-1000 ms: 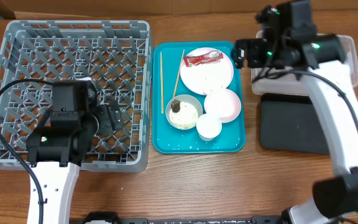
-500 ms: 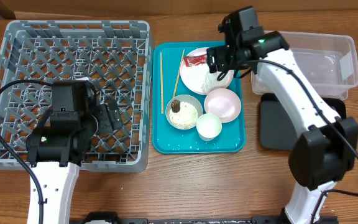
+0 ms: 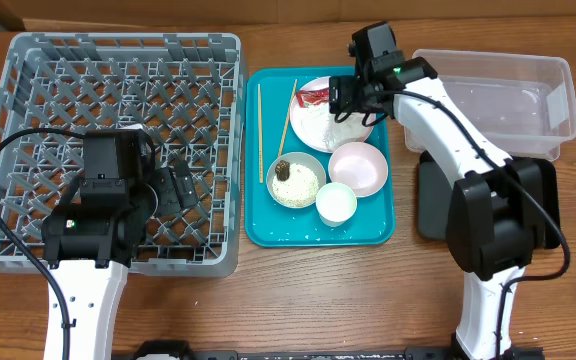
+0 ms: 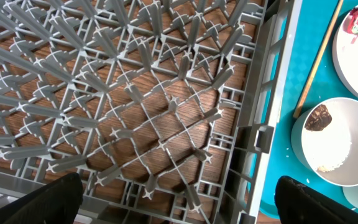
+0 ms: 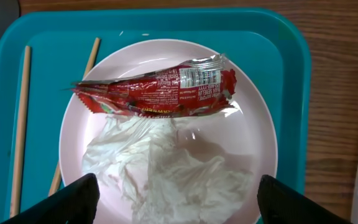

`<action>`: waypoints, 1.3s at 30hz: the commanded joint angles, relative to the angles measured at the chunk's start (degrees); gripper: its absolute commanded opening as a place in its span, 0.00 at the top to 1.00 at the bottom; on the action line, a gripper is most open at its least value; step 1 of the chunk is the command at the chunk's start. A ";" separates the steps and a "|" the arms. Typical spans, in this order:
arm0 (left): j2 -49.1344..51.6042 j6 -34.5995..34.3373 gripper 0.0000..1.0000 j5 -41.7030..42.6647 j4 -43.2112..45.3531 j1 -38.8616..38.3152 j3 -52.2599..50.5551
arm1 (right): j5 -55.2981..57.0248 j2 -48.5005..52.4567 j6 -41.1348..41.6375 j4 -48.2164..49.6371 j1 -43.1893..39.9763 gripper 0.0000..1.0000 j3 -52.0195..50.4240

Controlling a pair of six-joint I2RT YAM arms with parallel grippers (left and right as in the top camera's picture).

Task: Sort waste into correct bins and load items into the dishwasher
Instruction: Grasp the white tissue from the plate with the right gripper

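My right gripper (image 3: 346, 98) (image 5: 178, 204) is open and empty, hovering over the large white plate (image 3: 333, 128) (image 5: 257, 134). On the plate lie a red snack wrapper (image 3: 320, 95) (image 5: 160, 93) and crumpled white paper (image 5: 173, 168). A grey bowl (image 3: 296, 182) (image 4: 331, 152) holds rice and a brown lump (image 4: 319, 118). A small bowl (image 3: 358, 168), a white cup (image 3: 336, 203) and chopsticks (image 3: 260, 130) (image 5: 22, 124) also sit on the teal tray. My left gripper (image 3: 183, 187) (image 4: 179, 202) is open and empty over the grey dish rack (image 3: 28, 130) (image 4: 154, 106).
The teal tray (image 3: 268, 225) stands between the rack and the bins. The clear tub (image 3: 513, 95) is at the back right, with the black tray (image 3: 438, 200) in front of it. My right arm reaches across the tub's left end.
My right arm has swung left from above the clear tub to over the large plate. The left arm has not moved.
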 commanded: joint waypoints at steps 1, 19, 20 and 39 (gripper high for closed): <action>-0.02 -0.76 0.00 -0.28 0.22 0.31 1.38 | 0.57 2.08 0.87 0.87 0.02 0.17 0.76; -0.02 -0.76 0.00 -0.28 0.24 0.31 1.38 | 0.07 7.58 1.95 2.03 0.02 0.31 0.70; -0.02 -0.76 0.00 -0.28 0.22 0.31 1.38 | -0.28 7.82 1.95 1.99 0.02 0.31 0.68; -0.02 -0.76 0.00 -0.28 0.24 0.31 1.38 | -1.14 4.85 1.84 -10.27 -1.38 0.93 13.88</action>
